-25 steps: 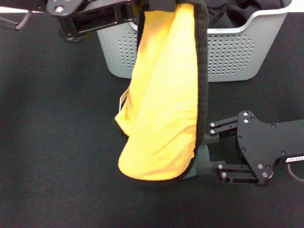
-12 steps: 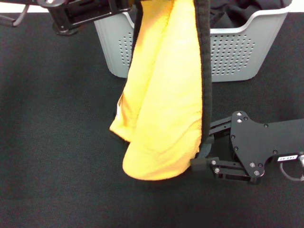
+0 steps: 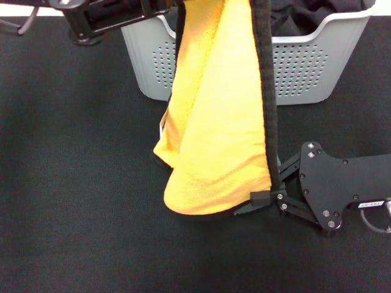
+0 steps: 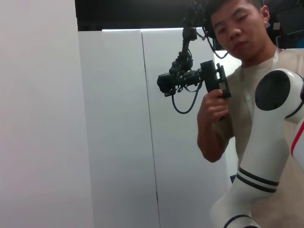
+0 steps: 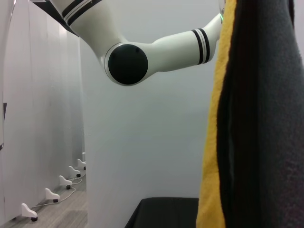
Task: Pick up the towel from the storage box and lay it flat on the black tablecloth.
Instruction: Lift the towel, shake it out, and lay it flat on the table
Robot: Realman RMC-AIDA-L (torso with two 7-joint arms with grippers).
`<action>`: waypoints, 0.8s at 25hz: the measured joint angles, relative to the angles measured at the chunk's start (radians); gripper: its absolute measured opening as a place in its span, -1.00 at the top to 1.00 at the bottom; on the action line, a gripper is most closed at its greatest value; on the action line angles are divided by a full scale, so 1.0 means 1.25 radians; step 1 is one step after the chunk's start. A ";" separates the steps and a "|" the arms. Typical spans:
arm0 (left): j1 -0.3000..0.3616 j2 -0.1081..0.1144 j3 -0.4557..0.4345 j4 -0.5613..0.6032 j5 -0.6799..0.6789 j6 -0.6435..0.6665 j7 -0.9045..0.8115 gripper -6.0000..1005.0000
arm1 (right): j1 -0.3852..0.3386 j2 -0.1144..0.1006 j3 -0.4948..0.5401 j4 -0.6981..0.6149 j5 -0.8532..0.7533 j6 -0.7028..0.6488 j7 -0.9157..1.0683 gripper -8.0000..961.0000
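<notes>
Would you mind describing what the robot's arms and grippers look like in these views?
The right gripper is matte black: a flat angular plate with silver screws, slim linkage bars, a small white label and a thin grey cable at its rear. The left gripper is the same black metal. The arm links are glossy white with black stripes and round black joint caps.
</notes>
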 joint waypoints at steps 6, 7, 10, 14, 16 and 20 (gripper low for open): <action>0.025 -0.005 -0.007 -0.002 0.008 -0.001 0.011 0.93 | -0.012 -0.002 0.009 -0.014 0.006 0.004 0.001 0.96; 0.034 -0.008 -0.013 -0.004 0.012 -0.002 0.011 0.93 | -0.018 -0.002 0.015 -0.023 0.006 0.005 0.006 0.96; 0.070 -0.019 -0.041 -0.014 0.030 -0.002 0.010 0.93 | -0.041 -0.004 0.040 -0.067 0.006 0.013 0.041 0.96; 0.134 -0.030 -0.065 -0.018 0.034 -0.003 0.006 0.93 | -0.119 -0.013 0.104 -0.229 0.047 0.022 0.171 0.96; 0.172 -0.037 -0.079 -0.017 0.032 -0.002 0.006 0.93 | -0.148 -0.017 0.124 -0.294 0.069 0.023 0.214 0.96; 0.219 -0.051 -0.092 -0.017 0.034 -0.002 0.010 0.92 | -0.211 -0.018 0.156 -0.429 0.109 0.023 0.275 0.96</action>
